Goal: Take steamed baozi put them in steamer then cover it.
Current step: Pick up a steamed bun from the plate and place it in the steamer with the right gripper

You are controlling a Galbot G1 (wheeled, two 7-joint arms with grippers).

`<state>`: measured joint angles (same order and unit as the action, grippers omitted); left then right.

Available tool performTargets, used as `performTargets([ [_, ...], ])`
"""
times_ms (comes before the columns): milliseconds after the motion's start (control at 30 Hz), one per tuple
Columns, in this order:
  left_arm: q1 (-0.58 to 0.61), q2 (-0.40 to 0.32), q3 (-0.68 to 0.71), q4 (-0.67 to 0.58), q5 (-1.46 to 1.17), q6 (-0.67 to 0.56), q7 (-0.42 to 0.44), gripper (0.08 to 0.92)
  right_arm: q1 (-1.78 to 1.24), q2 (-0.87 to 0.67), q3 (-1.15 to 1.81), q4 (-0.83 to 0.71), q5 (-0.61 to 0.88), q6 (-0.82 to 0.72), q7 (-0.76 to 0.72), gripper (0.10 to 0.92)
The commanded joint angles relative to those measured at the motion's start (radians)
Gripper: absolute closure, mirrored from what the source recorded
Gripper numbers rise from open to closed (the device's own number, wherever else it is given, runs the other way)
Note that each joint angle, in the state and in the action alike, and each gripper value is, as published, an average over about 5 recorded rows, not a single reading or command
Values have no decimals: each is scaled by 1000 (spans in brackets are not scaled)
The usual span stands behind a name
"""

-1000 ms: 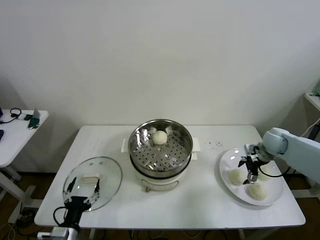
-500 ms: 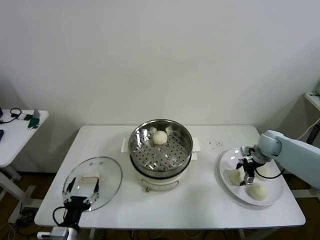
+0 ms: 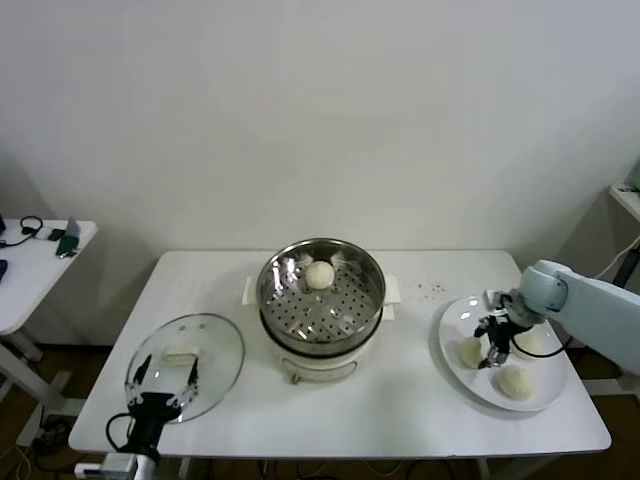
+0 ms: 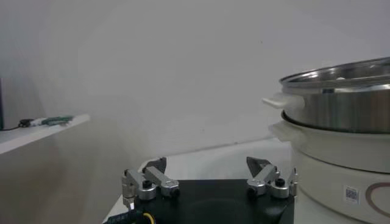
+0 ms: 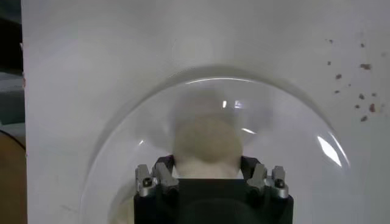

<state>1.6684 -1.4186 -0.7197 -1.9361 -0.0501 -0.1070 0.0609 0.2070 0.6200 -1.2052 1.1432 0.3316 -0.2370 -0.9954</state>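
Observation:
The steel steamer [image 3: 372, 300] sits on its white pot base mid-table and holds one baozi [image 3: 319, 274] at its far side. Three more baozi lie on the white plate [image 3: 450, 330] at the right. My right gripper [image 3: 493, 358] is down on the plate. In the right wrist view its fingers [image 5: 166, 168] press both sides of the left baozi [image 5: 207, 141], which still rests on the plate [image 5: 122, 140]. That bun shows in the head view [image 3: 470, 352]. The other two buns [image 3: 515, 383] [image 3: 531, 345] lie beside it. My left gripper [image 3: 166, 378] is open and idle over the glass lid [image 3: 215, 345].
The glass lid with its white handle [image 3: 181, 353] lies flat at the table's front left. The left wrist view shows the open left gripper [image 4: 207, 164] and the steamer's side [image 4: 341, 103]. A small side table [image 3: 30, 260] stands at the far left. Dark specks [image 3: 432, 290] dot the table.
My right gripper has moved slightly left on the plate, settling around the left baozi. The left arm and the steamer have not moved.

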Motion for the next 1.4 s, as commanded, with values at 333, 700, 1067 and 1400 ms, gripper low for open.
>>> performTargets([
  [333, 1, 12, 7, -9, -11, -5, 1, 177, 742, 146, -600, -3, 550, 27, -14, 321],
  [700, -38, 14, 52, 0, -19, 14, -14, 177, 854, 456, -621, -14, 750, -20, 18, 319],
  [1067, -48, 25, 67, -20, -8, 10, -11, 177, 681, 715, -526, -40, 781, -84, 104, 313],
  [1400, -49, 32, 62, -18, -9, 9, -10, 177, 535, 801, -485, -70, 743, -105, 150, 313],
])
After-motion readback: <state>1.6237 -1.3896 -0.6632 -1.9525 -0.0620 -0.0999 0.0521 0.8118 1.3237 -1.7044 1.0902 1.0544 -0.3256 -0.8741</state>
